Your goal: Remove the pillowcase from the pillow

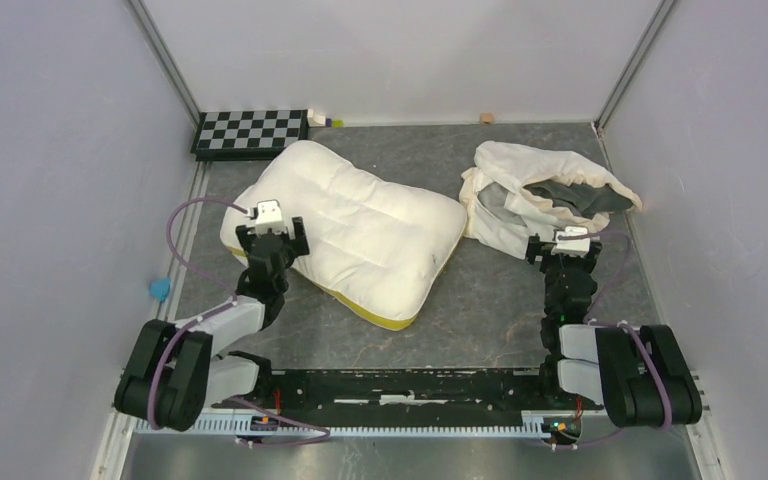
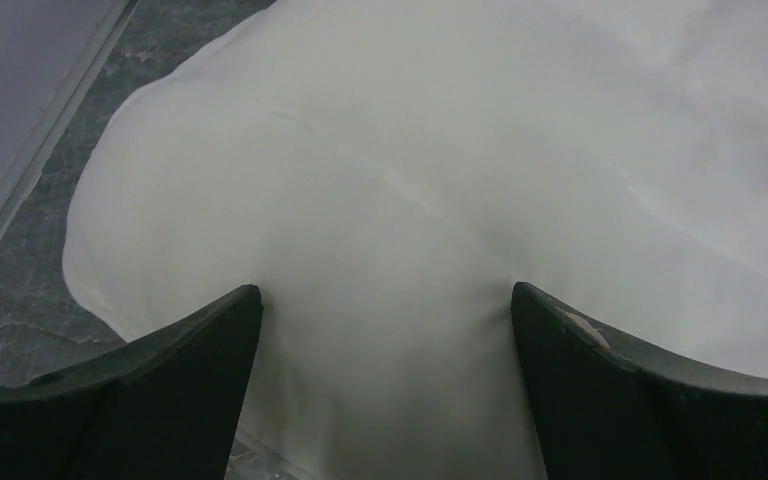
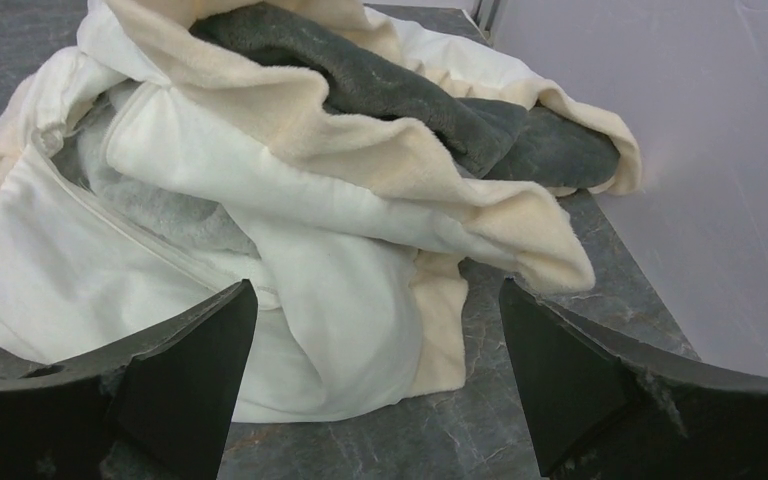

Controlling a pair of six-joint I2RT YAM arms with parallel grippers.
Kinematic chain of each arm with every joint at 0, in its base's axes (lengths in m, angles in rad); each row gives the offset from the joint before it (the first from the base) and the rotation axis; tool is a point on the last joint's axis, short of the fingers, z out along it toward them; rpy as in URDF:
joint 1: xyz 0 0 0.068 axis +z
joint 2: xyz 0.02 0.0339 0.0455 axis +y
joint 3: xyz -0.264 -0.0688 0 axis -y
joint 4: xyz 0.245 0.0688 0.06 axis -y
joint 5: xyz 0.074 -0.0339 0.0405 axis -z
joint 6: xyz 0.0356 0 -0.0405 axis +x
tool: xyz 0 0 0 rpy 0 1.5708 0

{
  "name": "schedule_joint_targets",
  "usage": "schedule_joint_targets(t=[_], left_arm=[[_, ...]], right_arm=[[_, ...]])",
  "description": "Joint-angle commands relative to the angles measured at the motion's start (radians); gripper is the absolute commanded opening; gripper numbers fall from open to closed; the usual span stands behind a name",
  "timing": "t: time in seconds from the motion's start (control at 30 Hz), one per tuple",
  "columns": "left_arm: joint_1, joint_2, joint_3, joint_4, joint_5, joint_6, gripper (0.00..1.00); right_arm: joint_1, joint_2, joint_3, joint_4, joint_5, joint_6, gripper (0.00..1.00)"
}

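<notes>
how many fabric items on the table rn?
2. The pillow lies bare left of centre, by the open left claw; the pillowcase is heaped apart at rear right, before the open right claw. None seems hidden.

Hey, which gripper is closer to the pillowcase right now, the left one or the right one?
Right. The right gripper hangs open at the near edge of the pillowcase. The left gripper is open over the left end of the pillow, farther off.
</notes>
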Motion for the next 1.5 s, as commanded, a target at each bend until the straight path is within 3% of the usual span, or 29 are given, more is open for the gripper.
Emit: schedule_joint_targets(t=[0.0,0.1,0.2,0.27,0.73,0.8,0.9,1.0,1.3,1.47], left_arm=[[0.119,0.092,-0.029,0.188,0.066,-0.02,1.0],[0.126,0.116,-0.038,0.259,0.069,0.04,1.0],[0.135,0.138,-0.022,0.257,0.076,0.048,0.97],[0.144,0.137,-0.023,0.26,0.108,0.057,0.96],[0.149,0.11,-0.063,0.306,0.215,0.082,0.95],[0.149,0.142,-0.05,0.319,0.212,0.114,0.95],[0.168,0.315,-0.059,0.518,0.183,0.107,0.99],[0.194,0.313,-0.032,0.441,0.214,0.094,1.0],[0.186,0.319,-0.074,0.535,0.27,0.12,1.0],[0.197,0.319,-0.042,0.473,0.269,0.103,1.0]], right_arm=[[0.01,0.092,-0.121,0.195,-0.049,-0.046,0.98],[0.041,0.208,-0.122,0.315,-0.026,-0.071,0.98],[0.076,0.191,-0.081,0.195,0.017,-0.096,0.98],[0.09,0.209,-0.104,0.279,0.034,-0.11,0.98],[0.099,0.206,-0.105,0.272,0.013,-0.125,0.98],[0.099,0.206,-0.105,0.27,0.014,-0.125,0.98],[0.099,0.205,-0.104,0.271,0.013,-0.125,0.98],[0.098,0.205,-0.104,0.27,0.013,-0.125,0.98],[0.099,0.206,-0.104,0.272,0.013,-0.125,0.98],[0.099,0.206,-0.105,0.27,0.013,-0.125,0.98]])
